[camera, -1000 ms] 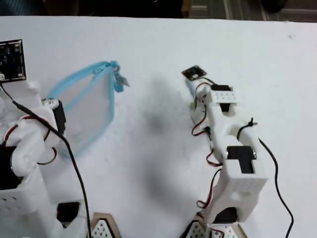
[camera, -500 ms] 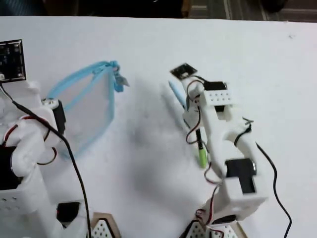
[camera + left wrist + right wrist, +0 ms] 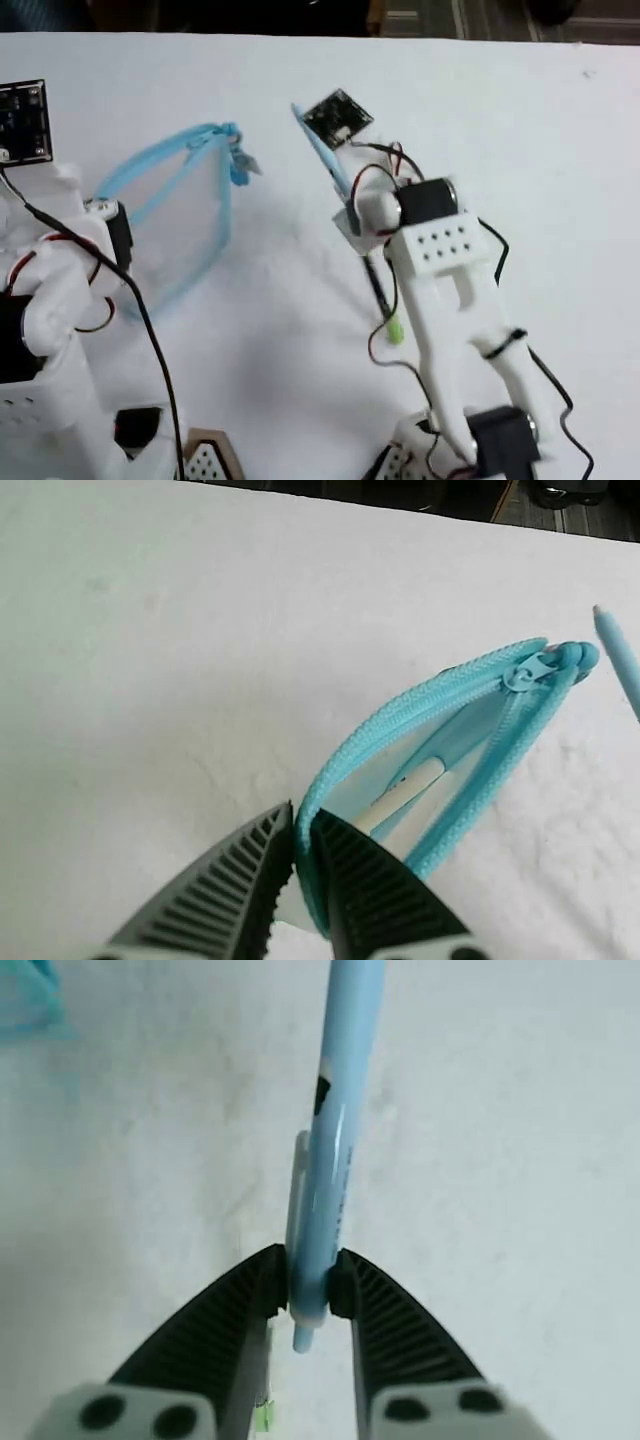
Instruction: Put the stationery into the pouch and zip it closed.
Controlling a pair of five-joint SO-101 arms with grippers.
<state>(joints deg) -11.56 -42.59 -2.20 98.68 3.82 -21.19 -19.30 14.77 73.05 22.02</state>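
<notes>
A clear pouch with a light blue zipper lies at the table's left, its mouth gaping and a white pen inside. My left gripper is shut on the pouch's zipper edge at the near end. Right of the pouch, my right gripper is shut on a light blue pen, held above the table with its tip towards the pouch. A black pen with a green end lies on the table beside the right arm.
The white table is bare to the right and at the back. A black board sits on the left arm at the far left. Dark floor lies beyond the table's far edge.
My right arm has lifted the light blue pen off the table and swung it left towards the pouch, uncovering the black and green pen. The left arm and pouch have kept still.
</notes>
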